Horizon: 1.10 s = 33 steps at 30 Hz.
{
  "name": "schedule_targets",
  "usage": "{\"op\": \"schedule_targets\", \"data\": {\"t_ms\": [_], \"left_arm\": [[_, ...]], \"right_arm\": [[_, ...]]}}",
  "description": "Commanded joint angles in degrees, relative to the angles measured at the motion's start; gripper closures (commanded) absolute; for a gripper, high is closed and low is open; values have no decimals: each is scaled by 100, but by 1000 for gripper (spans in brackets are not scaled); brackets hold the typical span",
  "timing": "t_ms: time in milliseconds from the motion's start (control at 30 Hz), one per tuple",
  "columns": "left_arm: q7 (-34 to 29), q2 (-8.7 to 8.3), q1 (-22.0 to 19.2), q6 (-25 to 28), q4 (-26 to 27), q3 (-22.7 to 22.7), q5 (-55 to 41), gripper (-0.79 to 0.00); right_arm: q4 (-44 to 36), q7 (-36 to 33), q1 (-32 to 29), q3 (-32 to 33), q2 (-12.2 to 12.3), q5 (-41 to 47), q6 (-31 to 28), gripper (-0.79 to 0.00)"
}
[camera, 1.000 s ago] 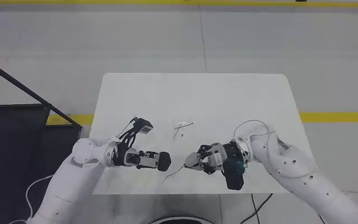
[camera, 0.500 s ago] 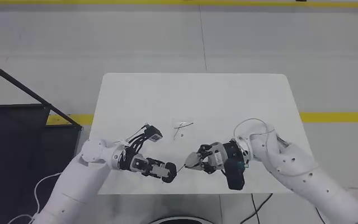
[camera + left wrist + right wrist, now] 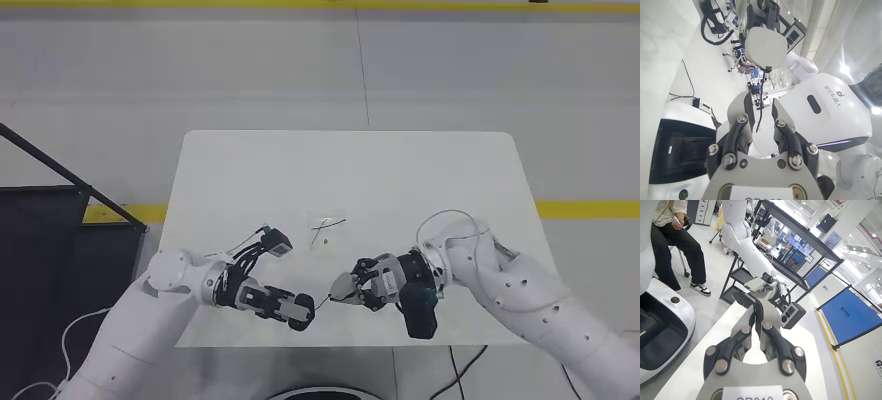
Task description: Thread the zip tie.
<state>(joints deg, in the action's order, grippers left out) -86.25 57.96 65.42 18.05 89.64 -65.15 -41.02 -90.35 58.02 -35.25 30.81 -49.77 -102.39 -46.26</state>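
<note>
two hands meet over the table (image 3: 420, 180) near its front edge. the right hand (image 3: 342, 291) pinches one end of a black zip tie (image 3: 762, 85). its tail hangs between the spread fingers of the left hand (image 3: 762, 99), a gap on each side. a thin dark strand (image 3: 326, 226) lies on the table beyond them.

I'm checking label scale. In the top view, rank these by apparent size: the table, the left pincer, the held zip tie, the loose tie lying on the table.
1. table
2. left pincer
3. held zip tie and loose tie: both are thin slivers, too alike to rank.
</note>
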Motion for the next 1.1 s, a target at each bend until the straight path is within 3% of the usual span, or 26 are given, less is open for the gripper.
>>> {"op": "schedule_targets", "data": {"t_ms": [0, 67, 100, 133, 433, 467, 533, 600, 700, 933, 1067], "left_arm": [[8, -11, -7, 7, 6, 24, 4, -222], [24, -20, -13, 24, 8, 38, 4, -160], [30, -25, -14, 30, 15, 48, -3, -49], [38, -30, -17, 38, 14, 54, -2, 0], [114, -71, -33, 114, 32, 133, 20, 0], [128, -76, -38, 127, 36, 138, 29, 0], [195, -88, -41, 195, 33, 137, 105, 0], [304, -102, -38, 304, 42, 132, 220, 0], [552, -127, -6, 552, 84, 117, 477, 0], [1151, -199, 151, 1150, 310, 59, 942, 0], [1597, -248, 294, 1595, 494, -46, 1208, 0]], "right_arm": [[7, 1, 18, -22, 2, 12, 1, 0], [7, -8, 39, -47, 4, 24, -8, 0], [11, -7, 48, -57, 5, 30, -7, 0], [12, -12, 58, -70, 6, 28, -12, 0], [30, -29, 137, -156, 16, 61, -29, 0], [41, -27, 142, -159, 19, 80, -27, -135], [54, -24, 150, -160, 25, 108, -24, -520], [73, 5, 137, -147, 34, 167, 5, -554], [150, 74, 74, -79, 63, 307, 74, -785], [298, 117, -134, 137, 155, 717, 117, -785], [544, -42, -382, 257, 171, 1979, -42, -785]]}}
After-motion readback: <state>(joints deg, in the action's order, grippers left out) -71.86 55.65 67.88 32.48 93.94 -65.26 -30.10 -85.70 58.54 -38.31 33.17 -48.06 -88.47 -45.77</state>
